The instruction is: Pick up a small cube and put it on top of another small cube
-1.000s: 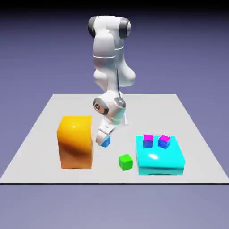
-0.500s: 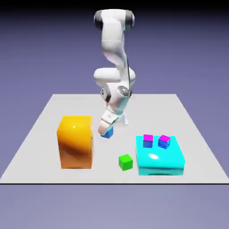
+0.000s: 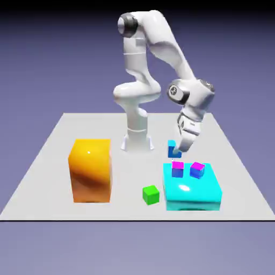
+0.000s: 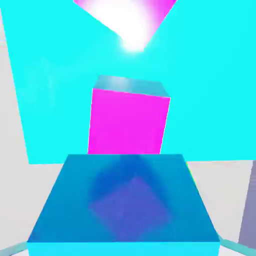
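My gripper [image 3: 176, 152] is shut on the small blue cube [image 3: 173, 149] and holds it in the air just behind the cyan block [image 3: 192, 191], close above the left magenta-topped cube [image 3: 178, 169]. A second magenta-topped cube [image 3: 197, 170] sits to its right on the same block. In the hand view the held blue cube [image 4: 125, 205] fills the bottom, with a magenta-topped cube [image 4: 129, 120] right beyond it on the cyan block [image 4: 50, 100]. Only slivers of my fingertips [image 4: 11, 248] show at the bottom corners.
A green cube [image 3: 151, 194] lies on the table in front, left of the cyan block. A tall orange block [image 3: 90, 171] stands at the exterior view's left. The arm's base [image 3: 137, 140] stands behind the middle.
The arm has swung from beside the orange block toward the exterior view's right, lifting the blue cube off the table and carrying it to just above the cyan block's back edge.
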`<action>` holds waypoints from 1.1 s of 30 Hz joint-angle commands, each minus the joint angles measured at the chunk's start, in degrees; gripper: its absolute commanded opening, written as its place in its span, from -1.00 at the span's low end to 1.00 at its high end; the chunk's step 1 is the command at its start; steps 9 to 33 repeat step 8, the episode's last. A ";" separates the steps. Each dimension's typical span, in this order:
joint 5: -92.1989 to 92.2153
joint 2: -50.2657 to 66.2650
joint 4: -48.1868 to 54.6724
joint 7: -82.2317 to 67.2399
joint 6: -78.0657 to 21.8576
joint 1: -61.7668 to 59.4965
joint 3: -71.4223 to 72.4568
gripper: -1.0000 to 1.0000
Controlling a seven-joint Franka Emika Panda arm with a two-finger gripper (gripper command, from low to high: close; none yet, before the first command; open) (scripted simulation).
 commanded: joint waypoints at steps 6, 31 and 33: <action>-4.40 6.34 -4.39 3.16 10.62 -1.46 -1.55 1.00; -3.39 4.85 -3.36 2.43 8.13 -1.12 -1.19 1.00; -3.39 4.85 -3.36 2.43 8.13 -1.12 -1.19 1.00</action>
